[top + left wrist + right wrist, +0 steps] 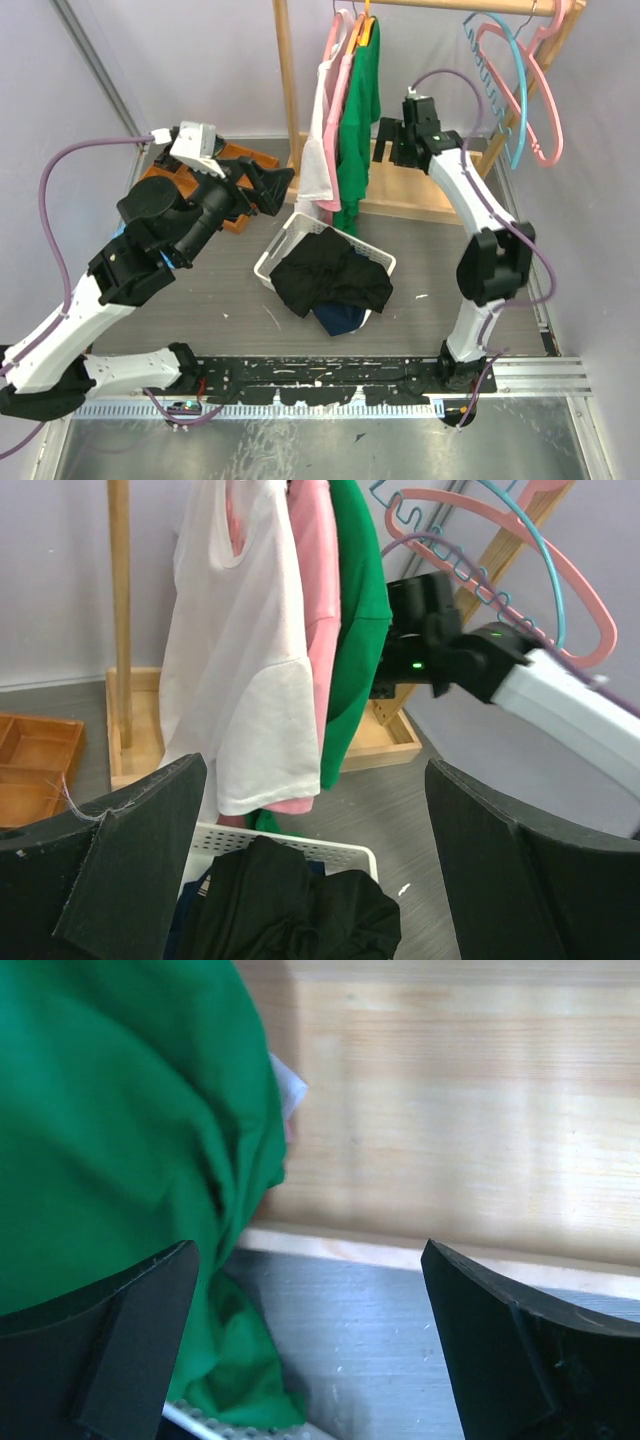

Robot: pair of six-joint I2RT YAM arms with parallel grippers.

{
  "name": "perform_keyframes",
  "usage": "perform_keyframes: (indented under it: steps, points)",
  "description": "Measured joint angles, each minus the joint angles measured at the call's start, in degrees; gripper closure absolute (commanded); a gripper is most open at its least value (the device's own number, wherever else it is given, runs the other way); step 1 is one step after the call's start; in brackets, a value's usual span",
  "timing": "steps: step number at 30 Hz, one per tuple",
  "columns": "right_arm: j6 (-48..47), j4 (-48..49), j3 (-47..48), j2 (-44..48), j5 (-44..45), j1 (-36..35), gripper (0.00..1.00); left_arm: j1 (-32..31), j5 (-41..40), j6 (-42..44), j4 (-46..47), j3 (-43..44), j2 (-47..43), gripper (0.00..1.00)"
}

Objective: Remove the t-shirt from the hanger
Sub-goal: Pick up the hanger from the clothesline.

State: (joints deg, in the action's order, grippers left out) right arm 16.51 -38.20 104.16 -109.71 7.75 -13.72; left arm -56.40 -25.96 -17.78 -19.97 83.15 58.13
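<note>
Three t-shirts hang side by side on a wooden rack: a white t-shirt (318, 140), a pink t-shirt (336, 110) and a green t-shirt (358, 120) on an orange hanger (366, 22). My right gripper (383, 142) is open just right of the green t-shirt (110, 1130), level with its lower half; the cloth lies beside the left finger and nothing sits between the jaws (308, 1260). My left gripper (278, 190) hovers open and empty left of the rack, facing the white t-shirt (245, 660) and green t-shirt (355, 630) from above the basket (300, 842).
A white basket (275, 255) holding black and blue clothes stands below the shirts. Empty pink and blue hangers (520, 80) hang at the rack's right end. The rack's wooden base (420, 205) and post (287, 90) stand close by. An orange tray (165, 172) lies behind the left arm.
</note>
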Motion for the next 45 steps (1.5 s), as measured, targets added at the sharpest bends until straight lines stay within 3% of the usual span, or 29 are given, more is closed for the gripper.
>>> perform_keyframes:
  steps: [8,15,22,29,35,45]
  points:
    - [4.9,10.0,-15.0,27.8,-8.1,0.1,0.0,0.0,3.3,1.3,-1.8,5.7,4.0,0.02]
    - [7.7,10.2,-13.4,39.7,-9.7,-0.4,0.0,0.0,3.0,0.8,-1.4,5.3,2.1,0.02]
    - [7.5,6.5,-5.3,38.8,-8.9,-0.4,0.0,0.0,1.9,-2.4,-3.0,5.4,2.0,0.02]
    - [7.2,3.9,3.3,34.6,-8.9,-1.9,0.07,0.0,1.4,-4.8,-5.6,6.7,4.0,0.02]
    - [6.0,-1.0,12.9,29.9,-5.0,-8.5,0.11,0.0,1.4,-5.2,-9.9,7.8,5.9,0.02]
    - [5.0,-4.5,22.3,20.4,9.5,-22.5,0.16,0.0,5.0,-6.3,-14.6,10.5,5.3,0.02]
